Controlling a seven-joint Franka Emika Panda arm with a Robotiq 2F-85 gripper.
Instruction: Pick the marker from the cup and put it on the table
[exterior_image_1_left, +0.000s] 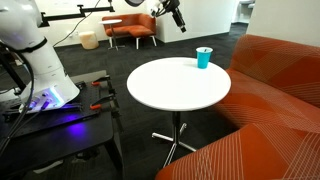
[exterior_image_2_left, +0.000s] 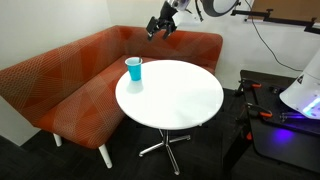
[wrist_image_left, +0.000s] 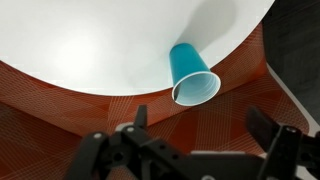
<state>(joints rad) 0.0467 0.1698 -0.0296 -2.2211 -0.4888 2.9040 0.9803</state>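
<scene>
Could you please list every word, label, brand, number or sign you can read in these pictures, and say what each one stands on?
No text can be read in any view.
Small turquoise plastic cup: plain, no print visible.
Round white table top: unmarked.
White robot base: any label is too small to tell.

Blue cup (exterior_image_2_left: 133, 69) upright near table (exterior_image_2_left: 185, 105) edge, hand (exterior_image_2_left: 160, 28) raised well apart
</scene>
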